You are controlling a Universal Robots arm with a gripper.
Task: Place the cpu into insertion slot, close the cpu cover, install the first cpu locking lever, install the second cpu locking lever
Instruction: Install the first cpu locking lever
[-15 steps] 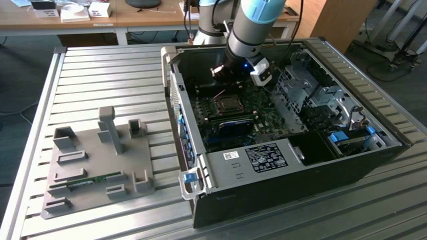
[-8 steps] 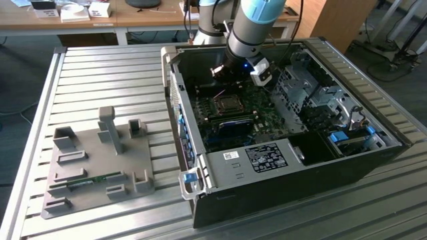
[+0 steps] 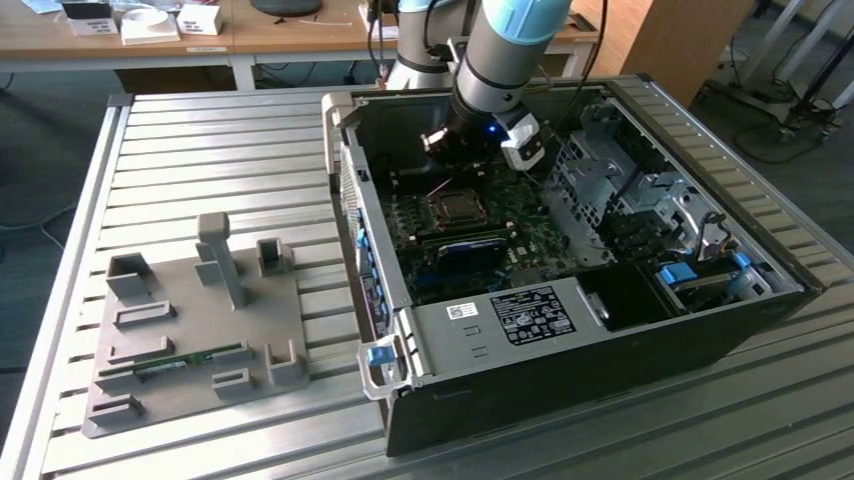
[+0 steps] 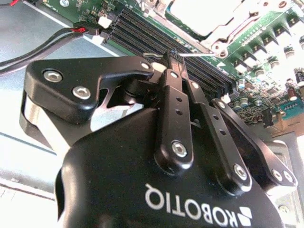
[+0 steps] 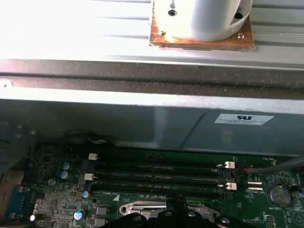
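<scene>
My gripper (image 4: 174, 57) is shut, its black fingertips resting on a thin wire locking lever (image 4: 202, 53) that runs along the edge of the insertion slot (image 3: 461, 208). Beyond the tips, the cpu (image 4: 197, 12) shows its silvery top inside the slot, with the cpu cover (image 4: 223, 34) lying flat around it. In the exterior view the gripper (image 3: 451, 150) hangs inside the open computer case, just behind the slot. The first wrist view shows the fingertips (image 5: 178, 205) right over the cover's metal frame (image 5: 142, 209). Whether the tips pinch the lever or just press on it is unclear.
Long black memory slots (image 5: 156, 176) lie beside the socket, with red and black cables (image 4: 57, 35) near them. The case wall (image 5: 142, 121) stands close behind. A drive cage (image 3: 627, 200) fills the case's right side. A grey fixture plate (image 3: 200, 320) sits on the slatted table.
</scene>
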